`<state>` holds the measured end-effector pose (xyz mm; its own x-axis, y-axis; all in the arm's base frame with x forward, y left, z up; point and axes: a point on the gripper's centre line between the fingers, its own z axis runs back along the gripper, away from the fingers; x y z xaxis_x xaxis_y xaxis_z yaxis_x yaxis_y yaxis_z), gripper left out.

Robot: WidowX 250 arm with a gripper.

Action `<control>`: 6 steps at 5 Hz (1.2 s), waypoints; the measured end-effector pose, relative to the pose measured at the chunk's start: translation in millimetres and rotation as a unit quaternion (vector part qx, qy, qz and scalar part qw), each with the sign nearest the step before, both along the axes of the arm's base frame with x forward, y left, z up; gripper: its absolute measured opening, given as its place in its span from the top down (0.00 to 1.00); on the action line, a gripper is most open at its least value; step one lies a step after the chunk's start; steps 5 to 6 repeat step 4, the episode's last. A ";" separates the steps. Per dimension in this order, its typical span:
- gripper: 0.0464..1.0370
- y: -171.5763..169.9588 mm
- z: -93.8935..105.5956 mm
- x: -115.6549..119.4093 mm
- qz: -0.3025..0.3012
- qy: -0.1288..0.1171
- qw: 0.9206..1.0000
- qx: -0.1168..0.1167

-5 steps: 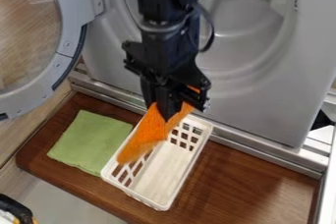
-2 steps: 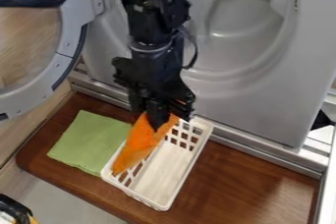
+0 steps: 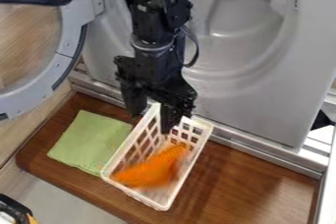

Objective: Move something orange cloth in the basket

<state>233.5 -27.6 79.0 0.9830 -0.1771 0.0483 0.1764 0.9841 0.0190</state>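
Gripper (image 3: 152,122) now apart from orange cloth (image 3: 152,169)

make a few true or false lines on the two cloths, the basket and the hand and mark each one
1. The orange cloth is in the white basket. True.
2. The hand is gripping the orange cloth. False: its fingers are apart with no cloth between them, and the orange cloth lies lower down in the basket.
3. The green cloth lies outside the basket. True.
4. The basket is tipped over on its side. False: it stands upright on the brown board, its open top facing up.
5. The basket has openings in its sides. True.
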 end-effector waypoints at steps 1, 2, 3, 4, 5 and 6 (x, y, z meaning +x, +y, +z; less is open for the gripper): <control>0.03 0.1 5.0 2.7 0.005 0.001 1.000 0.001; 0.03 -3.8 12.6 1.7 -0.004 0.001 1.000 0.003; 0.04 -9.7 16.8 -0.3 -0.007 -0.002 1.000 0.003; 0.04 -12.2 17.0 -1.5 -0.013 -0.002 1.000 0.018; 0.04 -12.2 17.0 -1.5 -0.013 -0.002 1.000 0.018; 0.04 -12.2 17.0 -1.5 -0.013 -0.002 1.000 0.018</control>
